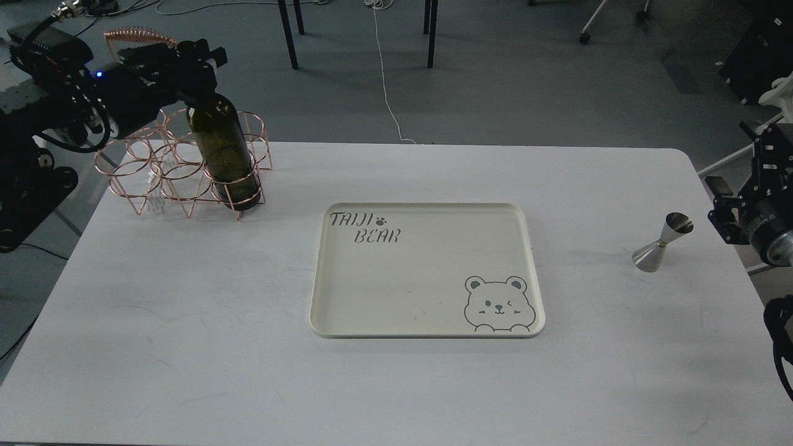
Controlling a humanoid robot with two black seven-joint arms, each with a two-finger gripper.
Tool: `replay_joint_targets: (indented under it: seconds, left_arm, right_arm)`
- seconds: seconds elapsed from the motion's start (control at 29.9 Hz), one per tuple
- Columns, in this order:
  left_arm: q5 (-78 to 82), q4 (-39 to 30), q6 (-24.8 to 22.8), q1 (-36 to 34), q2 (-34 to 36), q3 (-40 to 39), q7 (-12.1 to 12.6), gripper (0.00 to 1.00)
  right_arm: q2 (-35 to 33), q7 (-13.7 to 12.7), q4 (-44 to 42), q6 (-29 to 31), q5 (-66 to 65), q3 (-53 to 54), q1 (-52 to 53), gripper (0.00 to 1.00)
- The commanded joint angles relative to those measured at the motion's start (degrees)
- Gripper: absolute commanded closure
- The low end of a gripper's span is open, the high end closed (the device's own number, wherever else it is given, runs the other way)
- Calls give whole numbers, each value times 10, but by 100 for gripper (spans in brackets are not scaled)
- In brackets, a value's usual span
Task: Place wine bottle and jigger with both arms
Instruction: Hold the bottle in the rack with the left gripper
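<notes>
Starting nearest: bare white table [186,347] runs across the front, scuffed w/ faint grey marks. Mid-table sits a cream tray [427,322], rounded corners, shallow rim, lying flat; "TAIJI BEAR" lettering at its far-left corner, winking bear drawing at its near-right corner, otherwise bare inside. Well right of the tray, near the table's right edge, the jigger [661,242] stands upright on its wider cone, narrower cup on top, shiny steel, touching nothing but the table. Just beside it, off the table edge, the right gripper [722,210] hangs well above jigger height, apart from it; it's dark and partly cut by the frame edge, so can't tell how its jaws stand. Further back, far-left corner of the table, a copper wire rack [186,167] made of rings, w/ pointed feet. Wine bottle [224,152] stands in the rack's front-right ring, leaning slightly, base down near the table, dark olive glass, no label seen. Left gripper [197,73] comes in from the left over the rack and sits at the bottle's neck; the neck top is hidden behind the black fingers, which look closed around it, pinching the bottle. Blue LED glows on that arm behind the gripper. Beyond the table: grey floor, chair legs, a white cable.
</notes>
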Motion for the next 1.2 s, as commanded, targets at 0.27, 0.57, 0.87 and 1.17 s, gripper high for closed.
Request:
replay_joint_targets:
  seconds: [0.27, 0.57, 0.87, 1.17]
  left_arm:
    - [32, 0, -1, -2, 5, 2, -5, 68]
    - [35, 1, 20, -2, 2, 2, 2, 100]
    - [27, 3, 22, 0, 0, -2, 14, 30]
    - [1, 10, 38, 0, -2, 3, 18, 2]
  right_arm:
    - [0, 0, 1, 0, 0, 0, 0, 6]
    - [0, 0, 1, 1, 0, -1, -1, 6]
    - [3, 0, 1, 1, 0, -1, -2, 6]
    - [4, 0, 1, 1, -1, -1, -2, 6]
